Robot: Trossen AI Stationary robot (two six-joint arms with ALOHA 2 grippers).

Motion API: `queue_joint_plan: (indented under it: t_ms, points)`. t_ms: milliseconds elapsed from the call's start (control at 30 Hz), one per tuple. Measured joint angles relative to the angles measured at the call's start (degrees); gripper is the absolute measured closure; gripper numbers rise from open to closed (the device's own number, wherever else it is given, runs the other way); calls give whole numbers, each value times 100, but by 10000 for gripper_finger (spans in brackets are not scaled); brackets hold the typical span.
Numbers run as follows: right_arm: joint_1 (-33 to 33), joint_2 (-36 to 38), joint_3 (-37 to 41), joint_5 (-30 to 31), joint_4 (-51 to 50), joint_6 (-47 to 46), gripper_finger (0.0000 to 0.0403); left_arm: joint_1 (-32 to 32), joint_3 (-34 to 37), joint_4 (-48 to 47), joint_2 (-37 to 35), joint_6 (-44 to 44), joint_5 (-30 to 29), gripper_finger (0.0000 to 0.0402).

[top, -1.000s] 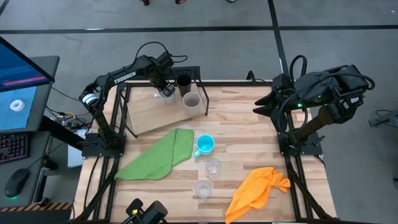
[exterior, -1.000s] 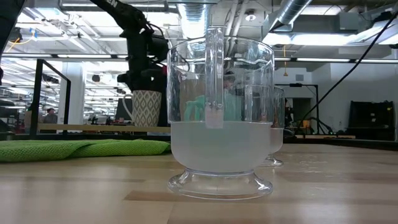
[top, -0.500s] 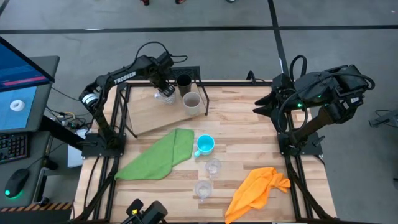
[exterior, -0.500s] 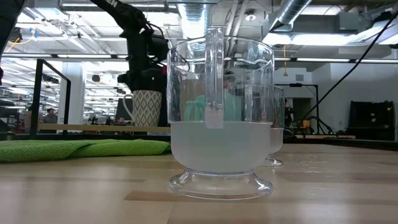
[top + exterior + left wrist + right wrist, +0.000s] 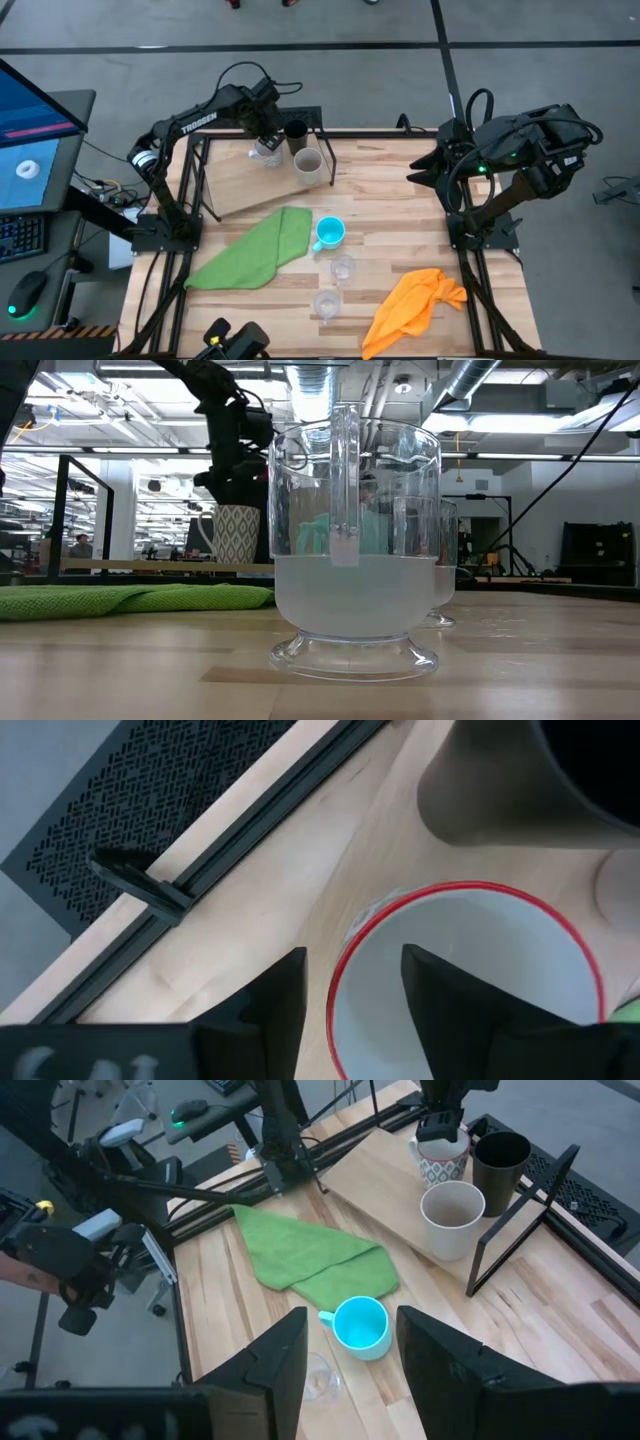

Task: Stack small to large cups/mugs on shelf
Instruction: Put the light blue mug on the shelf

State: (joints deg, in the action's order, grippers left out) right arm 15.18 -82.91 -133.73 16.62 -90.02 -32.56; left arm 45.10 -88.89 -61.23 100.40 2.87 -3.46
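Here the left gripper point(image 5: 268, 137), fingers spread, hangs just above the white mug point(image 5: 266, 152) at the shelf's point(image 5: 240, 183) far edge, left of the black cup point(image 5: 296, 132); right gripper's point(image 5: 425, 170) fingers: cannot tell.

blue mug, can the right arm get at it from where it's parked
Probably yes. The blue mug stands alone in the middle of the table, mouth up, the green cloth beside it and the clear glasses nearer the front. The right gripper, open, already looks down toward it with nothing between.

Green cloth point(image 5: 258, 248) left of centre; orange cloth point(image 5: 413, 303) near right.
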Motion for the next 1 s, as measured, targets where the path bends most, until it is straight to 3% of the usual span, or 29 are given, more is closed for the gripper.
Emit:
queue_joint_plan:
  t_ms: [533,1000]
  points:
    - [-7,0,0,5,0,2,227,-11,-729,-796,-2,16,2,225]
    - [-70,0,0,0,0,89,227,-353,-2250,-1777,-4,288,19,225]
